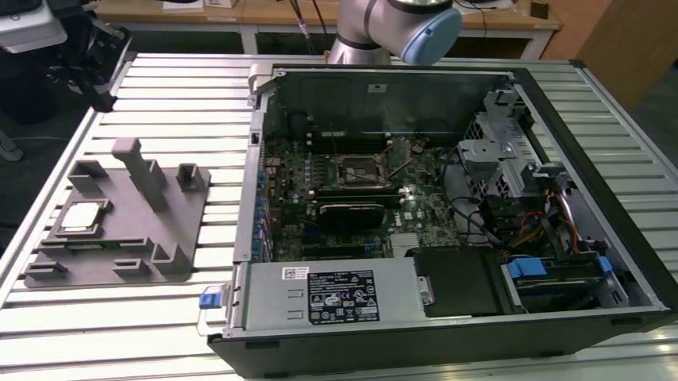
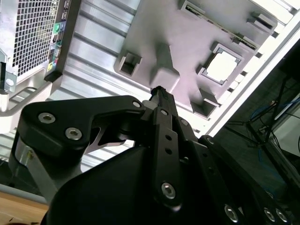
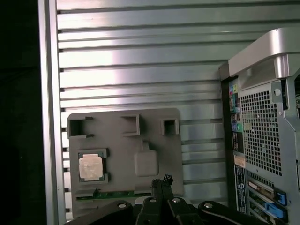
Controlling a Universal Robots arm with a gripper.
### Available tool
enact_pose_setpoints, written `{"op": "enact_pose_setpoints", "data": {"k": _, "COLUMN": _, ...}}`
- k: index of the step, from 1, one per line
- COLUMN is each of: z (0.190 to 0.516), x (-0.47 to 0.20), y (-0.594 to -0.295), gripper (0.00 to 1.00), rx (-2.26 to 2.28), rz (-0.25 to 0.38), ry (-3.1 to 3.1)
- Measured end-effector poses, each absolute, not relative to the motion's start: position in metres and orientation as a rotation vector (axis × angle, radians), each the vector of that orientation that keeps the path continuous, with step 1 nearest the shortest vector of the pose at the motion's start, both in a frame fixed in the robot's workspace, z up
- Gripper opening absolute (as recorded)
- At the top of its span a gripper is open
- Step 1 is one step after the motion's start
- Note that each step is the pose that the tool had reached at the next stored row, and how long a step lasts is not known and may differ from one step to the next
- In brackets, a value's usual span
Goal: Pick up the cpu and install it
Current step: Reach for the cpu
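**Pincer clenched and empty over the tray**

From my console I see the pincer hang above the grey tray, its fingertips pressed together with nothing between them (both wrist views agree). The cpu lies flat in its square pocket on the tray, below the pincer and off to one side, apart from the tips. A tall post of the tray stands closer under the tips than the cpu does. The open computer case sits on the pincer's other side, away from the cpu, with the black socket on its board.

No legible txt; black label on PSU has print too small to read.
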State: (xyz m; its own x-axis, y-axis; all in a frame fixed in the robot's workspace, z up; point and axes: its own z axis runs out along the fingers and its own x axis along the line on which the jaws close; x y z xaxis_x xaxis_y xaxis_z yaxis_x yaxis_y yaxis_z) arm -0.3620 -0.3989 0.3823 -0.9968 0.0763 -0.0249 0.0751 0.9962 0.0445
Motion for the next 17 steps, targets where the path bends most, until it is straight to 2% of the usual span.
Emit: {"op": "enact_pose_setpoints", "data": {"k": 17, "z": 0.377, "x": -0.391, "y": -0.399, "gripper": 0.11, "rx": 0.118, "rz": 0.068, "ry": 3.112}}
